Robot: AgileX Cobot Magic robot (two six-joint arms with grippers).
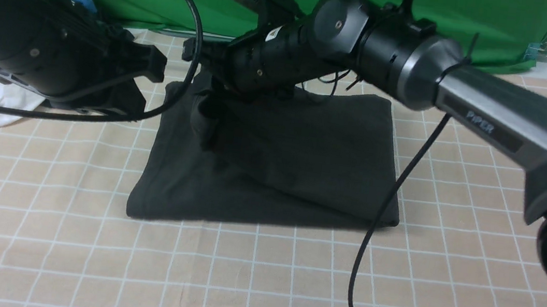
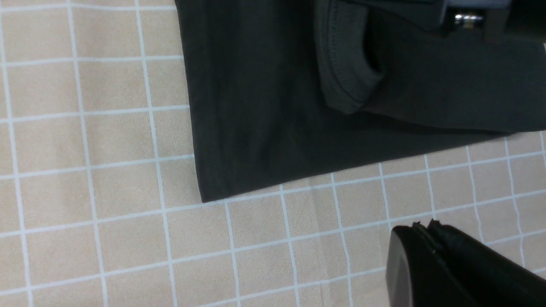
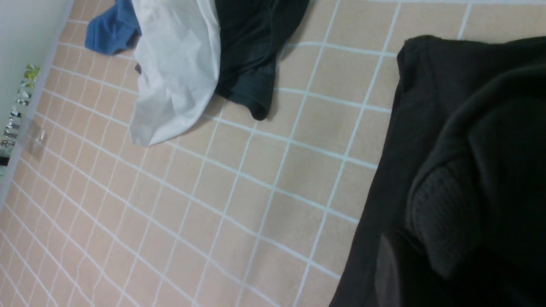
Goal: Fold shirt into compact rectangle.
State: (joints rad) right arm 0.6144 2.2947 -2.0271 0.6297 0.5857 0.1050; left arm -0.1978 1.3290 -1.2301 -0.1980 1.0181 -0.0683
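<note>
Plainly ribbed collar on folded black T-shirt (image 1: 305,152), gridded cloth (image 1: 258,277) beneath; right gripper (image 1: 206,108) clamped on shirt fabric, left gripper (image 2: 420,228) together.

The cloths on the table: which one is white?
The white cloth is the one between the blue cloth and a dark one; the big shirt is black.

In the front view, your right claw (image 1: 208,109) covers part of the shirt (image 1: 300,151), hiding its far left portion.
</note>
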